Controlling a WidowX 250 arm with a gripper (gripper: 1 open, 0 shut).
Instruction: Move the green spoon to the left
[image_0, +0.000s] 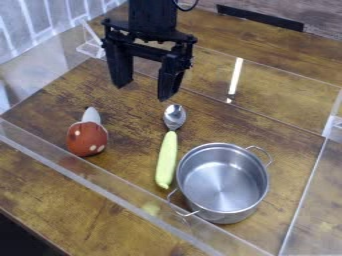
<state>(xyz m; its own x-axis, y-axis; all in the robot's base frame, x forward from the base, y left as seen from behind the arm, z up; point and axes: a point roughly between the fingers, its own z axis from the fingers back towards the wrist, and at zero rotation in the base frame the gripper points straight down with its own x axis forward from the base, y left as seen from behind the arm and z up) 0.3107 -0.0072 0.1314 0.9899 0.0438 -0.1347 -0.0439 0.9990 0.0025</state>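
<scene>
None of task done: green spoon (167, 158) lies on bench (118, 190), handle just beside steel pot (223, 182), bowl pointing toward arm. Grasp, shift left, release all left. Arm (139, 40) reaches down from top; fingers (144, 92) wide apart, holding nothing, above bench, short of spoon.

No readable text, labels or numbers anywhere.

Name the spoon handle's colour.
Pale yellow-green handle; shows best in the camera view.
</scene>
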